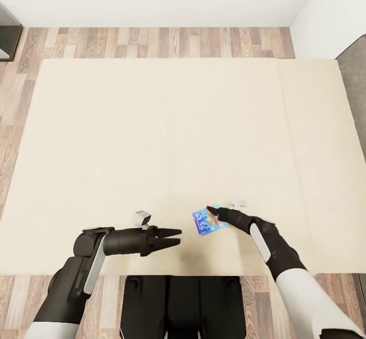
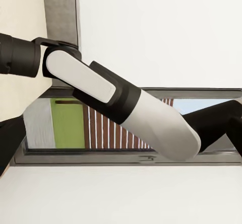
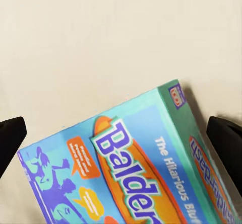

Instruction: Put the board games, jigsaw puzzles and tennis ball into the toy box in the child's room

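Note:
A small blue board game (image 1: 207, 222) with cartoon print lies near the front edge of the bed (image 1: 152, 125), a wide cream mattress. My right gripper (image 1: 214, 214) is down at the game's far right corner, open. In the right wrist view the board game (image 3: 126, 168) sits between the two dark fingertips (image 3: 10, 138), which stand wide apart on either side. It looks tilted, and I cannot tell whether a finger touches it. My left gripper (image 1: 178, 237) hovers over the mattress left of the game, open and holding nothing. The table and toy box are out of view.
Wood floor (image 1: 152, 41) runs along the far side and left of the bed below a white wall. A dark grey frame (image 1: 353, 85) borders the bed's right side. A dark piece of furniture (image 1: 7, 36) stands at the far left. My right forearm (image 2: 126, 108) crosses a window in the left wrist view.

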{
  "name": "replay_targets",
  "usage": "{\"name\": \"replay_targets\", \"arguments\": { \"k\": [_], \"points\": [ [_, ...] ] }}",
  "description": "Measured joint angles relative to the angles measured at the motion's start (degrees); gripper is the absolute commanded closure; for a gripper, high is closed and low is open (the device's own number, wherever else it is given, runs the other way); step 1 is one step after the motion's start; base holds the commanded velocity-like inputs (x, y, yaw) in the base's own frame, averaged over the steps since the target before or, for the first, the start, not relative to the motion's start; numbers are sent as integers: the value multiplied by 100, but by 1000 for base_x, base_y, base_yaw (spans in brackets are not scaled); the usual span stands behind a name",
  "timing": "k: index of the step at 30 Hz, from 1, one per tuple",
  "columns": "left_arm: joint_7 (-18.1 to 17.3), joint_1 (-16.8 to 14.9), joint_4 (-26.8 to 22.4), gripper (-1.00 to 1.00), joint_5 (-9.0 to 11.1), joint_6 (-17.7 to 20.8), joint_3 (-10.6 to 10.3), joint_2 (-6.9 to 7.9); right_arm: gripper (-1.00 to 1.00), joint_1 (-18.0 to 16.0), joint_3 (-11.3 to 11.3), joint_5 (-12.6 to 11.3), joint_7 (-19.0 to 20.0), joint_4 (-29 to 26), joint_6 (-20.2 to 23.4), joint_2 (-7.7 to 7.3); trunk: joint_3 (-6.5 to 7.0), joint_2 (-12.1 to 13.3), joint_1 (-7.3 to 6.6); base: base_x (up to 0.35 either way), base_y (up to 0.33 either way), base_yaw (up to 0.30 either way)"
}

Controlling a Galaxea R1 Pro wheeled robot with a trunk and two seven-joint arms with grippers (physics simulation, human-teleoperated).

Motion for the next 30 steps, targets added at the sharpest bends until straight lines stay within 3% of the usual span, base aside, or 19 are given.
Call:
{"name": "replay_targets", "arguments": {
  "k": [9,30],
  "points": [
    [-5,0,0,-100,2,-1,0,0,-100,33,-17,-23,20,-25,506,-88,0,0,0,0,0,0],
    [-7,0,0,-100,9,-3,0,0,-100,45,0,-24,20,-45,696,-14,0,0,0,0,0,0]
  ]
}}
